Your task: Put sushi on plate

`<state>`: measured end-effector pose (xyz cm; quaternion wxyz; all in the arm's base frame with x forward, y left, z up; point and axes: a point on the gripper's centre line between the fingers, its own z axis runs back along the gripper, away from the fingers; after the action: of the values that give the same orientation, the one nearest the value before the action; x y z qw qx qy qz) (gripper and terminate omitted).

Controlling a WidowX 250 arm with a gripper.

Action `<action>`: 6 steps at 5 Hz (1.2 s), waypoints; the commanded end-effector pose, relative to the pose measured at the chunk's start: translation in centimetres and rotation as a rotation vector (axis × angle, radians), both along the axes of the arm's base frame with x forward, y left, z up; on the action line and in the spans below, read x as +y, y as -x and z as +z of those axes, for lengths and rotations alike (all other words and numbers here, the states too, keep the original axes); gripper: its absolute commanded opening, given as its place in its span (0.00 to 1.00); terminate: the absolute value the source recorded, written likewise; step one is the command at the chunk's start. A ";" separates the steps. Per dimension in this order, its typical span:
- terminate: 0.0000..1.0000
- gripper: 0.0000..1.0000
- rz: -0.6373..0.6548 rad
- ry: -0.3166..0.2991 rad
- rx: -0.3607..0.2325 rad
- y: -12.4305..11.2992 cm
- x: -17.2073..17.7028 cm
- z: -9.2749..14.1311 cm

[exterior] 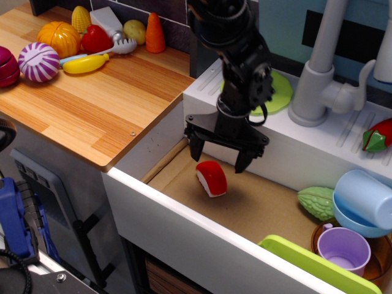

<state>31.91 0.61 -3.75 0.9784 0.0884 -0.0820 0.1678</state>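
Observation:
The sushi (212, 178), a red rounded top on a white base, lies tilted on the brown floor of the sink basin. My gripper (219, 156) hangs open just above and behind it, its two black fingers spread to either side and not touching it. The light-green round plate (277, 92) lies on the white sink ledge behind my arm, next to the faucet, partly hidden by the arm.
A grey faucet (318, 79) stands on the ledge. In the basin's right part lie a green toy gourd (316, 202), a blue bowl (362, 205), a purple cup (344, 248) and a lime-green tray (318, 266). Toy vegetables (61, 40) sit on the wooden counter at left.

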 end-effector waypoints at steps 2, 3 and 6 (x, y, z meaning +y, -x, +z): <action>0.00 1.00 0.087 0.005 -0.088 -0.5 0.1 -1.4; 0.00 1.00 0.111 0.007 -0.104 0.0 0.3 -2.4; 0.00 0.00 0.126 0.021 -0.142 -0.2 1.3 -5.0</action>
<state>31.94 1.52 -8.79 0.9597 0.0730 -0.1337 0.2363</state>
